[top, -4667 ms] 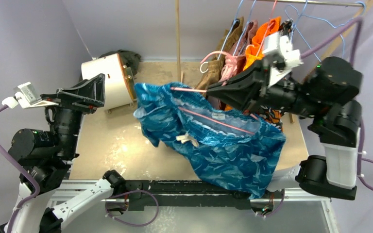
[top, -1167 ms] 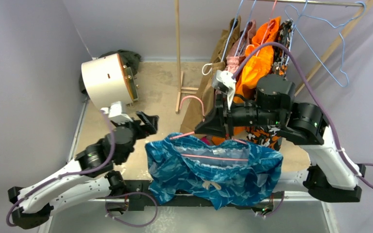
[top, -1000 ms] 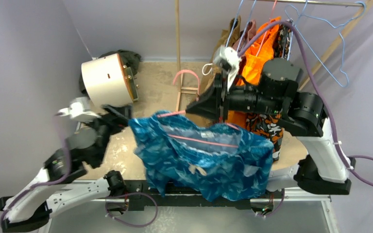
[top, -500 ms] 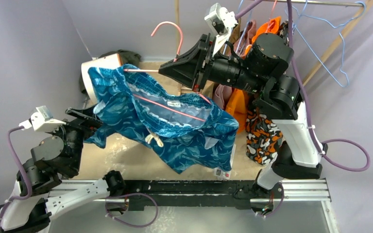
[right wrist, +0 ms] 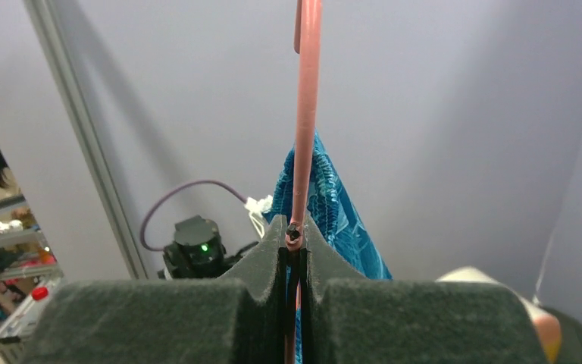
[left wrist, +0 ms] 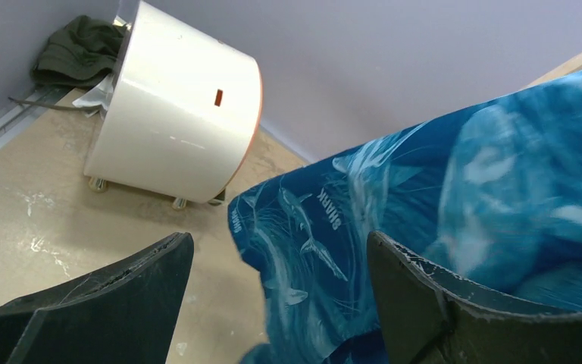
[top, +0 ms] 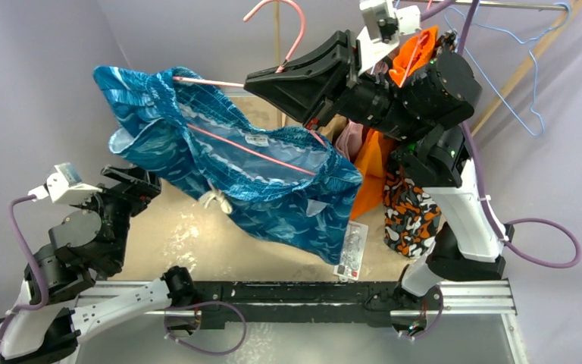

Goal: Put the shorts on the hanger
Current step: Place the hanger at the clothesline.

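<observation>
High over the far left of the table (top: 189,243), held well clear of its surface: shorts (top: 288,205) strung on hanger (top: 273,155), waistband stretched along the pink-red lower wire, one wire end tucked inside the bunched left corner of the cloth. Hang tilted, left side high and right side low, lower hem sagging toward the tabletop without touching it. Open air beneath the cloth and to its left as far as the lilac side wall. Far less room to the right, with orange shorts (top: 417,45), a black-orange-white patterned garment (top: 405,212) and light blue hangers (top: 511,68) crowded on the rail (top: 500,4) just beside the right arm. Shiny blue-and-teal fabric with a wavy print, shark figures plain in the left wrist view, pale lining showing inside the open waist, white drawstring bow (top: 216,201) dangling at the front. Hook curving up to the top edge of the overhead view, beside the wooden post (top: 276,38). Right gripper (top: 251,79) pinched tight on the hanger's wire just below the hook, foam pads (right wrist: 159,318) pressed together around it in the wrist view. Left gripper (top: 138,184) low at the near left, spread wide, holding nothing, near the cloth's lower left edge. Beyond its fingers, white drum (left wrist: 174,136) on the table and dark green cloth (left wrist: 76,49) in the corner.
</observation>
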Motion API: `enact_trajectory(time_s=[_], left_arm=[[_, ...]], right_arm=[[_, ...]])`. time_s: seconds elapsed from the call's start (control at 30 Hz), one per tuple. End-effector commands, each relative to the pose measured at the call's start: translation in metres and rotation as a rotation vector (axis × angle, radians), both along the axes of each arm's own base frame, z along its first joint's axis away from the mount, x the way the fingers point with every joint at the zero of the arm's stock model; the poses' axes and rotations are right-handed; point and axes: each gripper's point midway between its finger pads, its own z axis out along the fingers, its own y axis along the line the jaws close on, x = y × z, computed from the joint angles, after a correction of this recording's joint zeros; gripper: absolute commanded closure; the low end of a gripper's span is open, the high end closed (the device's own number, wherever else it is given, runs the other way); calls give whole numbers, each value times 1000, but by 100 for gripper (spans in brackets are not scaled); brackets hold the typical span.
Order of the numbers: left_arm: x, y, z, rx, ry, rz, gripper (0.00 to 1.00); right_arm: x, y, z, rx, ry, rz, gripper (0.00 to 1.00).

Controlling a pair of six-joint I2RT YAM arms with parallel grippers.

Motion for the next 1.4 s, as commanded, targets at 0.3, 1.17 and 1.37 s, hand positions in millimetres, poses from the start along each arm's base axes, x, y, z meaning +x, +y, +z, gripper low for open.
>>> enact_trajectory(time_s=[0.3,1.17,1.37], left_arm=[[-19,43,20,-113,-52,78,16],[-12,25,10,-75,-25,45,16],[-7,16,3,-52,-12,30,16]], right_arm=[[5,-35,79,330,-183,-136,100],[202,-111,-97,24,191,-684,100],[212,-139,-106,-21,239,-839,100]])
